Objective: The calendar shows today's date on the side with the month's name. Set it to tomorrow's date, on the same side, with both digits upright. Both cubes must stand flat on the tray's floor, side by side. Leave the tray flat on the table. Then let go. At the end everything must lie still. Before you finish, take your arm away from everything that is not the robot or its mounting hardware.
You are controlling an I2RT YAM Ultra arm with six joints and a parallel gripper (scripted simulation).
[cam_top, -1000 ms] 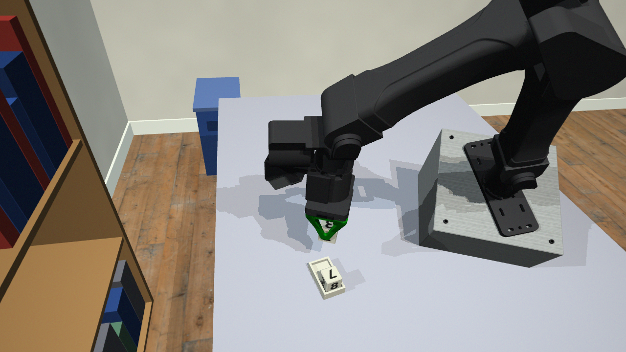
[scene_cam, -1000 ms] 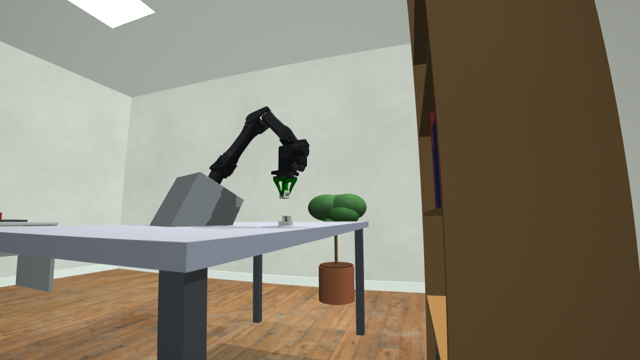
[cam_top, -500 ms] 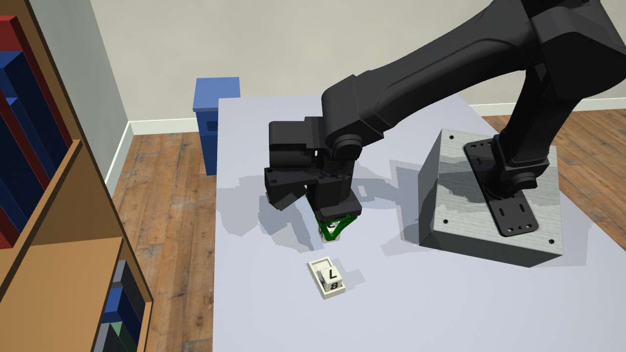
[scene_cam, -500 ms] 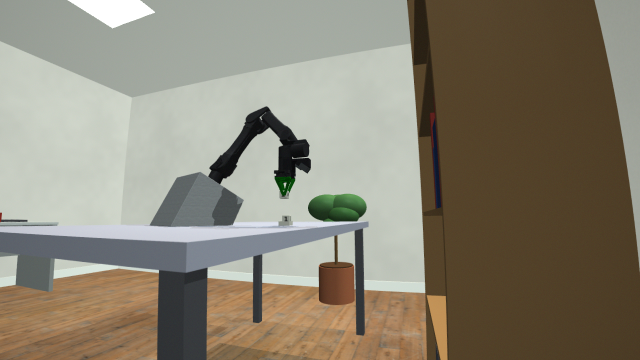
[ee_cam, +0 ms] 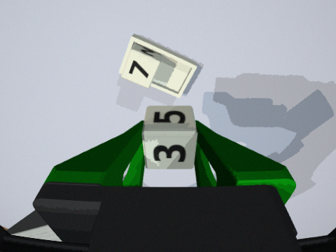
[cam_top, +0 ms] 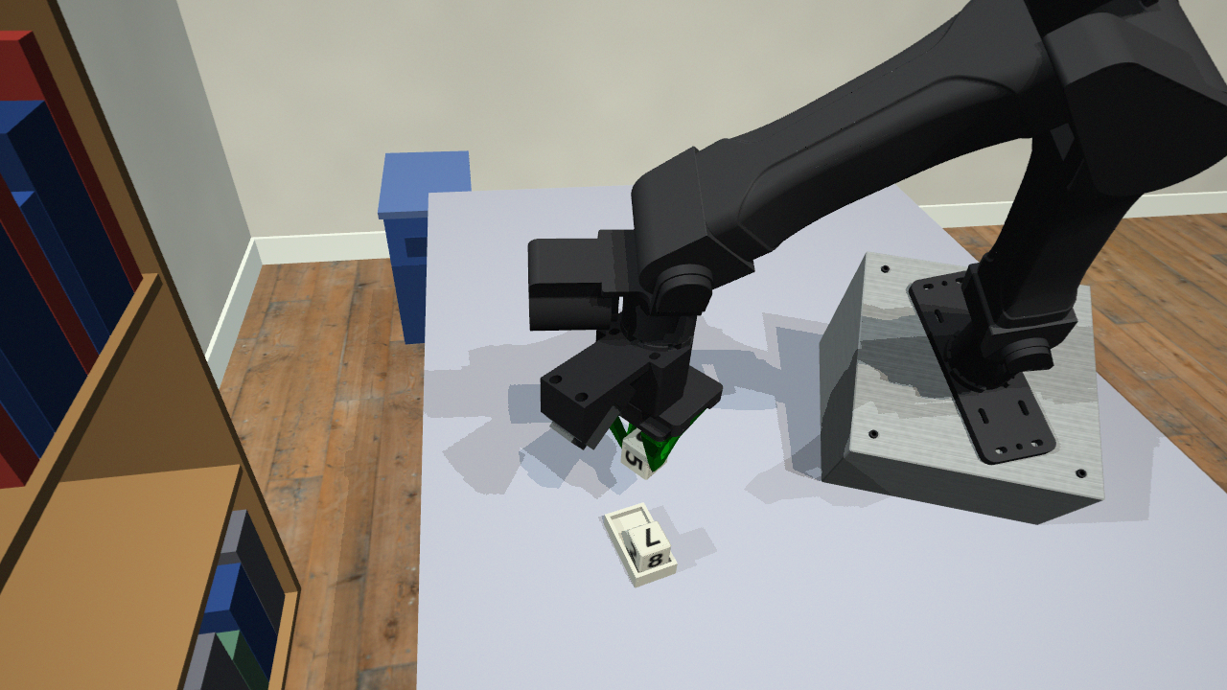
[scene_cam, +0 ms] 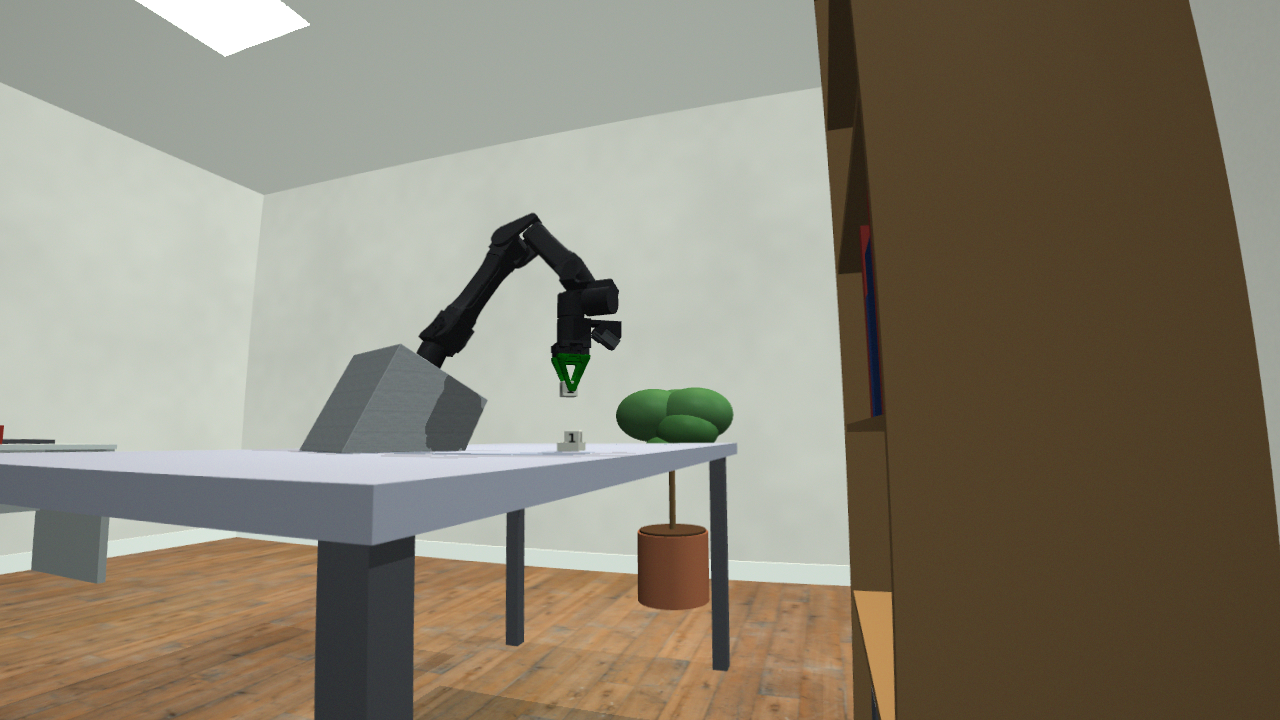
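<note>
Fingers (cam_top: pixel 644 454) (scene_cam: pixel 570 386): gripping numbered cube (cam_top: pixel 636 456) (scene_cam: pixel 567 390) (ee_cam: pixel 169 150) | cube: raised above table (cam_top: pixel 531 600) (scene_cam: pixel 375 467) (ee_cam: pixel 52 70) | tray (cam_top: pixel 655 575) (scene_cam: pixel 571 446) (ee_cam: pixel 166 90): holds other cube (cam_top: pixel 649 546) (scene_cam: pixel 572 437) (ee_cam: pixel 141 68)

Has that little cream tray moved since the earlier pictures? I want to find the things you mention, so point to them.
No. In the top view, the tray (cam_top: pixel 655 575) (scene_cam: pixel 571 446) (ee_cam: pixel 166 91) sits where it did, judged against the metal block (cam_top: pixel 891 425) (scene_cam: pixel 393 402) (ee_cam: pixel 42 234) under the arm.
</note>
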